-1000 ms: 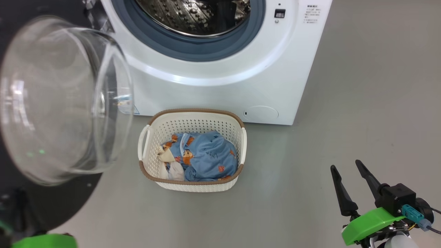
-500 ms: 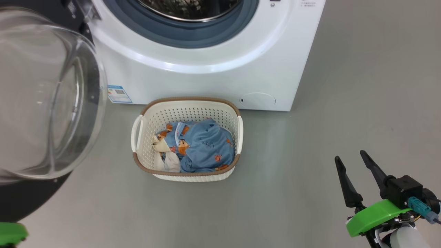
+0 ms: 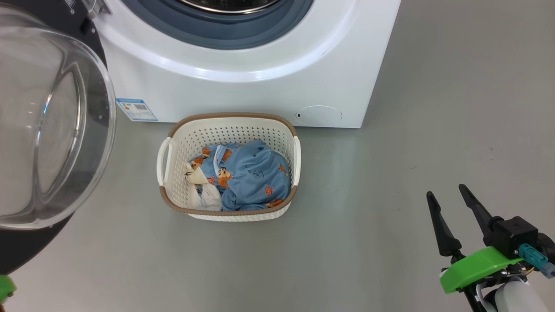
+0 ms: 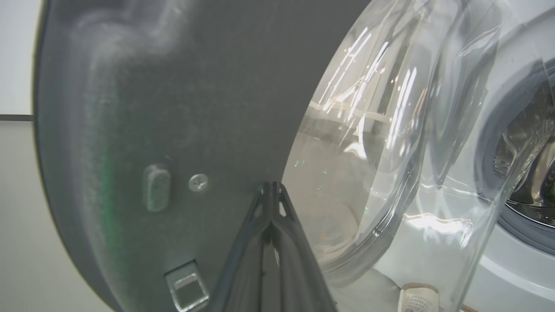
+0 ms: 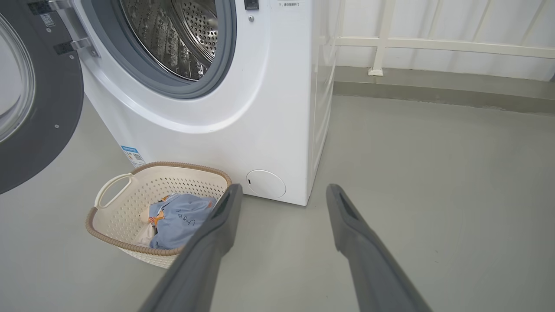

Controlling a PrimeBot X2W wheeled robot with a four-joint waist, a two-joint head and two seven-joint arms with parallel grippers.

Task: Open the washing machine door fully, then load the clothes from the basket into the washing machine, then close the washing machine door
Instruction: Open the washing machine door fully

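**Door wide, laundry waiting**

At nine o'clock in my head view the washing machine door [image 3: 26, 247] stands open, its glass bowl [image 3: 47, 121] bulging toward the basket [image 3: 230, 117]. My left gripper [image 4: 271, 190], fingers pressed together, points at the door's dark inner face just beside the glass. Whether the tips touch it I cannot tell. A push off-line there could skid them onto the glass, or let the door drift back over the basket. The basket sits on the floor [image 3: 368, 216] at six o'clock from the washing machine [image 3: 260, 91], with the clothes [image 3: 247, 177] inside. At five o'clock my right gripper [image 3: 445, 190] hangs low, well apart from the basket, fingers spread and pointing toward twelve.
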